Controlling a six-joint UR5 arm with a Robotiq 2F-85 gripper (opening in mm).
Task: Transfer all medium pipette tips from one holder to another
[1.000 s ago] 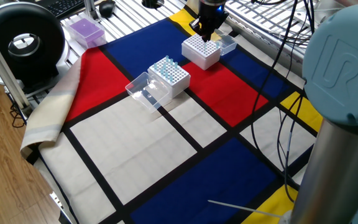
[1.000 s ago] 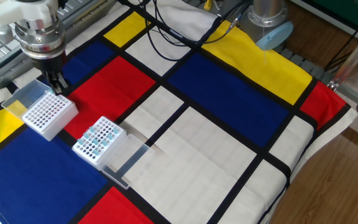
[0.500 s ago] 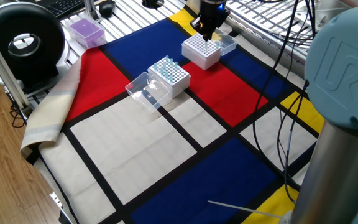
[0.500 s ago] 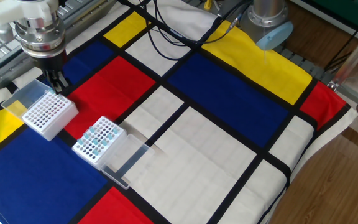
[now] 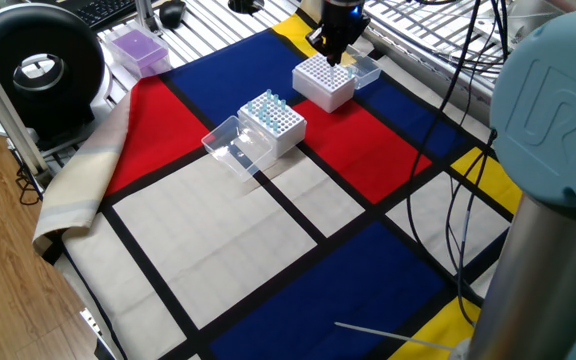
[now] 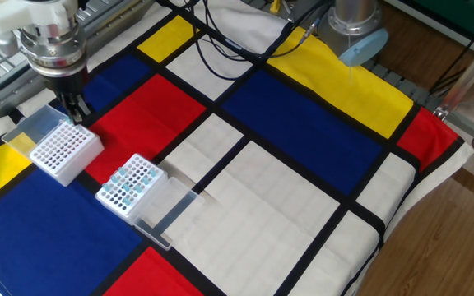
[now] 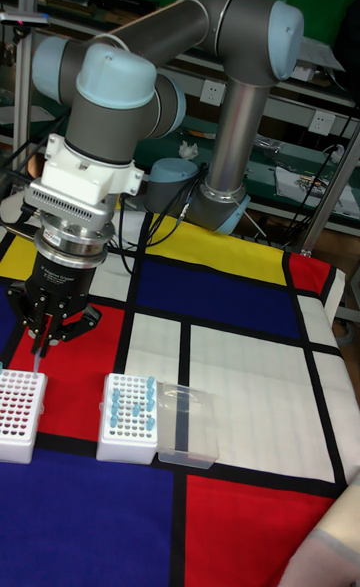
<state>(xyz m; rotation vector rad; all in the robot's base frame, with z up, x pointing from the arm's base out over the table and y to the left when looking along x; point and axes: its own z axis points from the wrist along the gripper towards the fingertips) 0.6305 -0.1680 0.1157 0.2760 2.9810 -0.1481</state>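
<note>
Hovering over the far corner of the empty white rack (image 7: 20, 401), the hand (image 7: 42, 339) pinches one tip (barely visible), while remaining medium pipette tips (image 7: 131, 407) stand in the neighbouring rack (image 7: 127, 435).

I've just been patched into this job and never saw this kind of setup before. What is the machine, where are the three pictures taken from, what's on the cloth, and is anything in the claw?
The machine is one grey jointed robot arm with a black two-finger gripper at its end. All three pictures come from fixed cameras looking at the table from different sides; the tall one faces the arm head-on.

On the chequered red, blue, yellow and white cloth stand two white racks full of holes. One rack holds pale blue translucent pipette tips and has a clear plastic lid lying open beside it. The other rack looks nearly empty.

The gripper hangs just above that second rack, at its edge. In the tall view a thin pale tip seems to stick down between its fingers, so it is probably holding one; it is small and hard to be sure of.
</note>
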